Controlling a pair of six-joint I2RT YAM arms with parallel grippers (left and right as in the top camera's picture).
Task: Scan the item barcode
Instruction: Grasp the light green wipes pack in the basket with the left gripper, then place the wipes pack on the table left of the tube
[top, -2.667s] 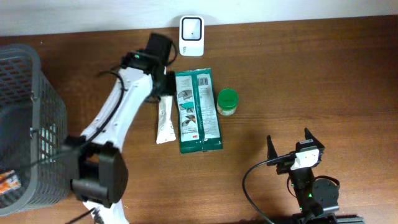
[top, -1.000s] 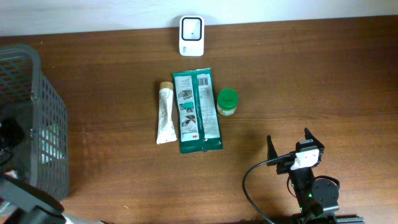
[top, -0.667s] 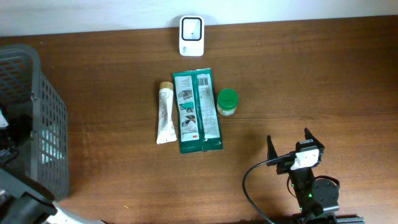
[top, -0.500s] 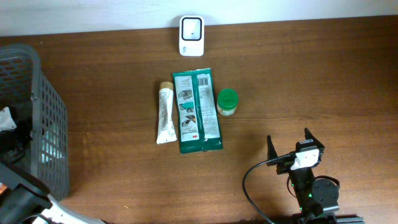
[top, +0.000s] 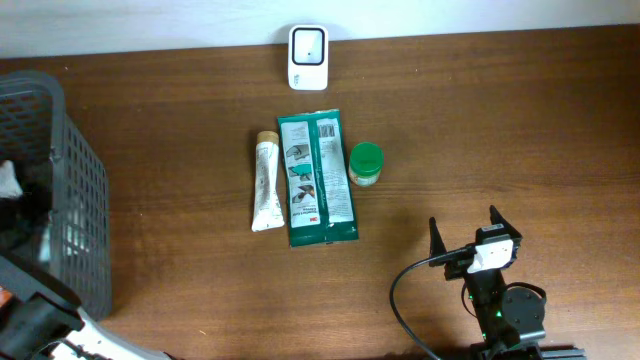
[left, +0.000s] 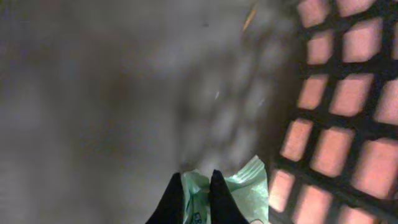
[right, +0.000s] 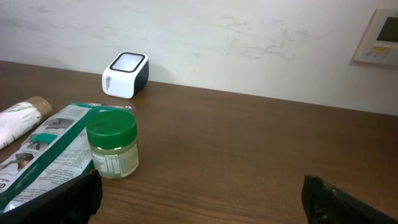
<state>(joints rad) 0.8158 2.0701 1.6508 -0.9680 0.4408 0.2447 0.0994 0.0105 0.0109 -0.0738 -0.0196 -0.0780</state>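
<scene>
Inside the grey basket (top: 85, 200), the left pincer (left: 194, 202) is clamped on a pale green packet (left: 252, 193) beside the mesh wall, while the right pincer (top: 464, 220) stands apart above the desk (top: 500, 120).

Pale-green packet (left: 242, 191), pinched betw. left fingers (left: 219, 200) inside grey basket (top: 72, 190); white scanner (top: 308, 44) w/ dark-rimmed window, far edge of bench (top: 500, 130)

Tube (top: 265, 182), pouch (top: 317, 180), jar (top: 365, 164) (3 in row) below scanner (top: 308, 44); basket (top: 85, 200) left
</scene>
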